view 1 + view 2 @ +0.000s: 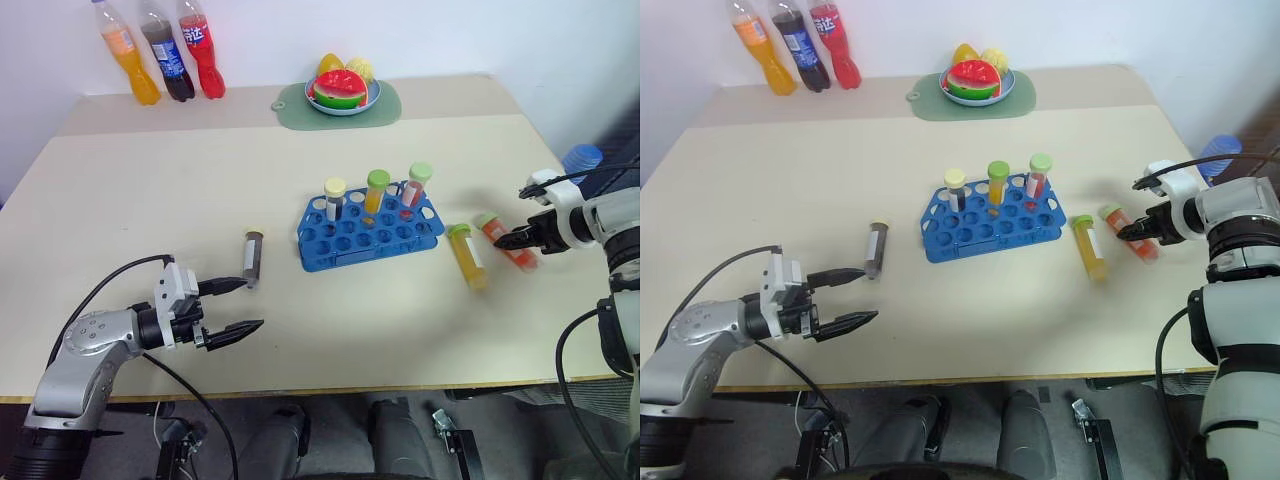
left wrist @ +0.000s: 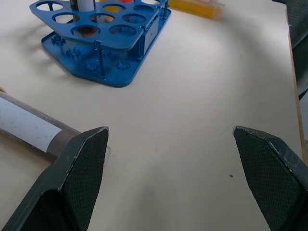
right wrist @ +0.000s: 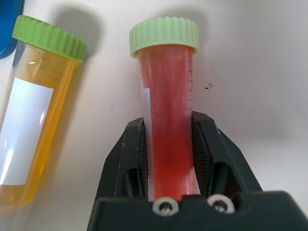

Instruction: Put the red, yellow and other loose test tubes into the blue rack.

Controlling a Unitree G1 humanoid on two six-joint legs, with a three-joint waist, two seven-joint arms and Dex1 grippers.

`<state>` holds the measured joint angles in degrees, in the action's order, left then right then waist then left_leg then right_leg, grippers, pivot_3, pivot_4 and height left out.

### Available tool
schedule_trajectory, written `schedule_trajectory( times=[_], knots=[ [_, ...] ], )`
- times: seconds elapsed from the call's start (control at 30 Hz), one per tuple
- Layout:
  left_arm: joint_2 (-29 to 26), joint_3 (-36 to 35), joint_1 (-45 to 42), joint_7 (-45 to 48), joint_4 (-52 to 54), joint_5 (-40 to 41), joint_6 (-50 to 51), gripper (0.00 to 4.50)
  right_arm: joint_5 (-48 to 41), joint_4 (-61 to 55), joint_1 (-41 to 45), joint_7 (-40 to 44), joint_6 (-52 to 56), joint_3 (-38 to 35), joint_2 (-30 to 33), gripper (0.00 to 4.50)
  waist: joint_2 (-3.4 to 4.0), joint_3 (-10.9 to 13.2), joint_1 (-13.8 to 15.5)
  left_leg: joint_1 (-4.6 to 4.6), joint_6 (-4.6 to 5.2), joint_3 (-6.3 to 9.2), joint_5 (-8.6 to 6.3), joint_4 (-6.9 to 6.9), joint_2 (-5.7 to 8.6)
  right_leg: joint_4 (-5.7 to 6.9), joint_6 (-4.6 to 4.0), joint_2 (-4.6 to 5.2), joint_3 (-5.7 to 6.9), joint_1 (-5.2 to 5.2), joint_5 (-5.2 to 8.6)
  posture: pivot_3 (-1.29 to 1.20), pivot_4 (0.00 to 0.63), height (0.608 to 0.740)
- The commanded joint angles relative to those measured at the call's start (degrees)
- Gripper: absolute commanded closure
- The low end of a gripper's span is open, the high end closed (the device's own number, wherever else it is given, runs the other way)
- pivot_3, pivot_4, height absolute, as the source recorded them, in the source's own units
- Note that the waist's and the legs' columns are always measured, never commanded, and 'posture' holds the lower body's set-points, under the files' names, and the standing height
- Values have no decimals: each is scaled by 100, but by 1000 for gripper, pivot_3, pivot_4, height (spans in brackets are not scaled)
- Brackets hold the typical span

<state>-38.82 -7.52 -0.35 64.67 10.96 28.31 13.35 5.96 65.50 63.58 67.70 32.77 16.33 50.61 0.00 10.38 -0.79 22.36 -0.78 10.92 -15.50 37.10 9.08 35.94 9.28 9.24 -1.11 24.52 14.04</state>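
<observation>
1. The left gripper [image 1: 232,307] hangs low over the near left part of the table [image 1: 120,200], its two black fingers spread wide and holding nothing; the grey test tube [image 1: 252,257] lies on the table just beyond the upper fingertip, apart from both fingers.
2. At the right edge, the right gripper [image 3: 168,144] has its fingers pressed onto the red test tube [image 3: 167,120], which sits between them with its green cap pointing away from the wrist; the tube lies flat on the table.
3. The yellow test tube [image 1: 468,256] lies just beside the red one, on the rack's side, untouched.
4. The blue rack [image 1: 360,235] stands mid-table between the two grippers; three capped tubes stand upright in its far row.
5. Farthest back, a fruit plate [image 1: 343,92] rests on a green mat; three soda bottles [image 1: 160,50] stand at the far left corner.
</observation>
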Motion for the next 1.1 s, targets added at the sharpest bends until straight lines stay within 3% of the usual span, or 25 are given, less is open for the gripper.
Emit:
schedule_trajectory(
  times=[0.03, 0.1, 0.17, 0.3, 0.43, 0.53, 0.7, 1.1],
  knots=[
    [38, 8, -158, 34, -90, 94, -48, 221, 201, -229, -228, -234, -733, -135, 375, 3722, 0, 0, 4, 0, 0, 0, 0, 1, 0, 0, 0, 0, 0, 0, 0, 0, 150, 740],
    [86, 38, -262, 57, -182, 65, -86, 221, -162, -734, -575, -368, -1537, -654, 609, 3722, 2, 1, 61, 1, -1, 1, 1, 3, 3, 2, 0, 2, -1, 0, 0, 0, 150, 740],
    [126, 55, -319, 60, -234, 65, -97, 221, -718, -1147, -825, -228, -1628, -1271, 642, 3722, 12, 6, 43, 5, -3, -4, 2, 3, 5, 3, 0, 5, -3, 7, 0, 0, 150, 740],
    [174, 114, -355, 81, -252, 67, -101, 221, -1142, -3022, -2469, -902, -2883, -2267, 672, 3722, 10, 3, 10, 5, -4, -6, 2, -1, -3, 6, 0, -2, -7, 10, 0, 0, 150, 740],
    [226, 176, -504, 150, -305, 147, -35, 221, -2571, -5586, -3547, -1807, -2156, -3433, -562, 3722, 16, 2, -51, -2, -4, -27, 1, 4, -20, 13, -6, -18, -30, 16, -5, 0, 150, 740],
    [297, 239, -714, 189, -476, 107, -64, 221, -2692, -6657, -4073, -2655, -2370, -3459, -1596, 3722, 16, 0, 4, -5, -1, -31, -3, 2, -49, 14, -27, -48, -36, 19, -23, 0, 150, 740],
    [471, 408, -1042, 237, -672, 73, -77, 221, -2378, -6812, -4378, -3404, -3177, -3054, -2770, 3722, 10, -4, 85, -6, -21, -19, 9, 6, -55, 13, -36, -62, -32, 13, -36, 0, 150, 740],
    [650, 564, -1299, 228, -786, 4, -145, 221, -1866, -5619, -4388, -3998, -4404, -2507, -3745, 3722, 14, -5, -28, -10, -48, -21, 25, -3, -60, 18, -40, -66, -33, 22, -41, 0, 150, 740]
  ],
)
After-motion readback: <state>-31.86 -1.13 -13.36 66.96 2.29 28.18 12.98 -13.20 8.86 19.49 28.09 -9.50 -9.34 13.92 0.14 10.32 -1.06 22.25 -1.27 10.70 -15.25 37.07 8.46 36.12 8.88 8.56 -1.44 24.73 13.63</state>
